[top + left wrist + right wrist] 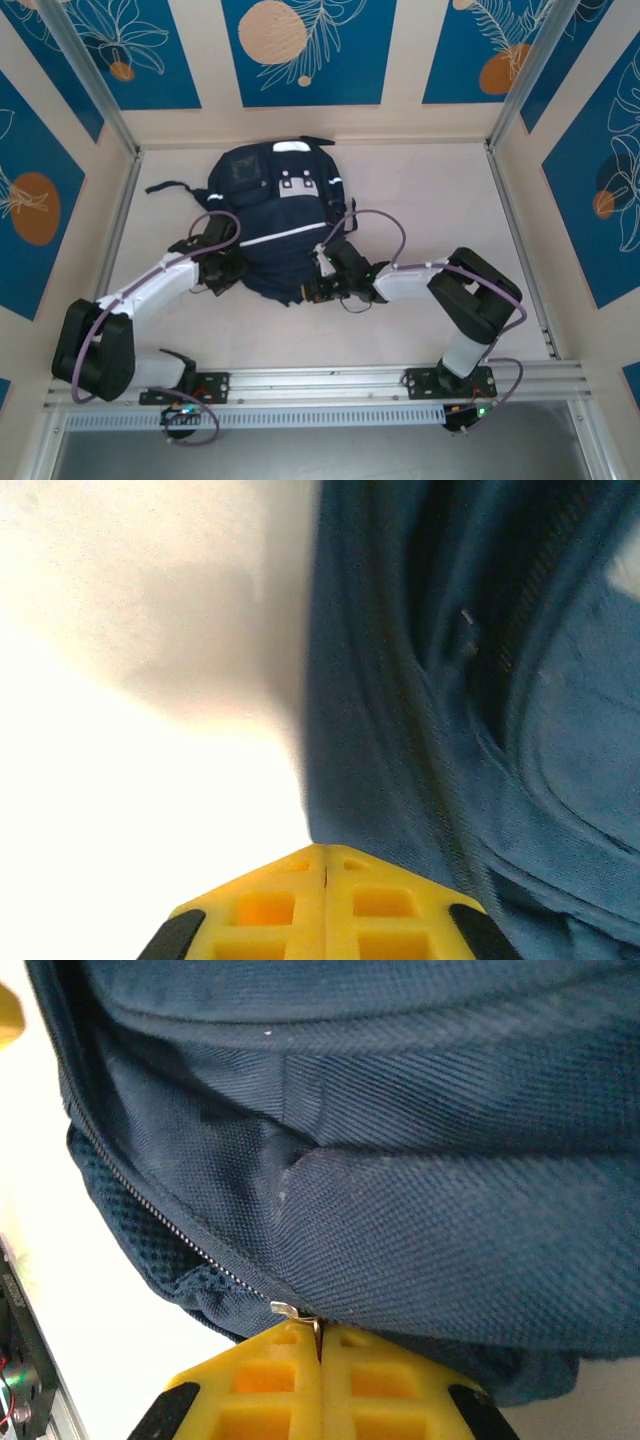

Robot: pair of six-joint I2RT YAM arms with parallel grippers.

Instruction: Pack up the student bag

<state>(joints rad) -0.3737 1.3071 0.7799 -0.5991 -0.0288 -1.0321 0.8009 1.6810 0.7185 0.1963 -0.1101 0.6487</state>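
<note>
Bright; left wrist tabletop (110, 860) glares (soft focus).

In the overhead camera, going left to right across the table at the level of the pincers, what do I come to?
Left arm → left pincer → bag → right pincer → right arm.

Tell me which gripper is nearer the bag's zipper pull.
Right. The right gripper has its jaws shut on the zipper pull at the student bag's near edge; the left gripper sits shut against the bag's left side.
</note>
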